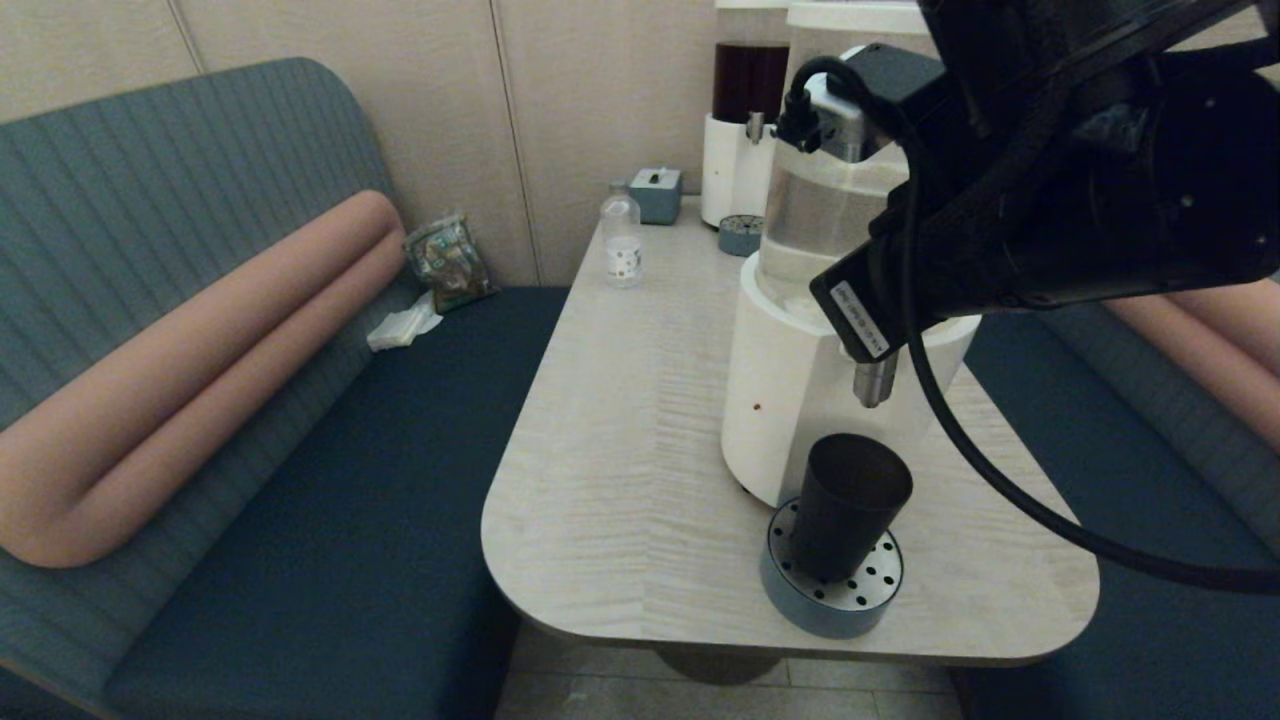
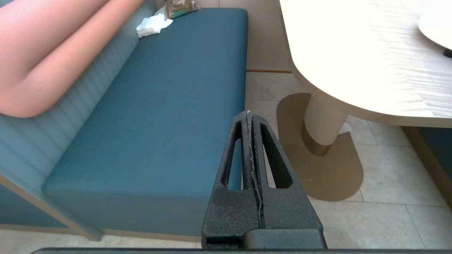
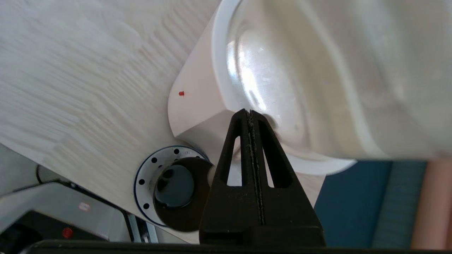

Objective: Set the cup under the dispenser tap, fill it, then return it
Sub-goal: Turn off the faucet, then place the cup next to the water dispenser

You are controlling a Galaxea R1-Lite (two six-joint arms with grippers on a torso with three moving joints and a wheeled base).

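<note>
The dark tapered cup (image 1: 850, 505) stands upright on a round perforated drip tray (image 1: 862, 598), just below the steel dispenser tap (image 1: 875, 380) of the large dispenser (image 1: 790, 390) with the white base. In the right wrist view the cup (image 3: 175, 186) shows from above on the tray (image 3: 146, 165). My right gripper (image 3: 249, 112) is shut and empty, and it hovers over the dispenser's base (image 3: 197, 102), apart from the cup. My right arm (image 1: 1050, 200) covers the top of the tank. My left gripper (image 2: 248, 113) is shut, parked low beside the table over the bench edge.
At the back of the table (image 1: 620, 450) stand a small clear bottle (image 1: 622, 240), a grey box (image 1: 657, 192), a smaller dispenser with dark red liquid (image 1: 745, 120) and its own tray (image 1: 740, 235). Blue benches (image 1: 350, 500) flank the table. The cup's tray sits near the table's front edge.
</note>
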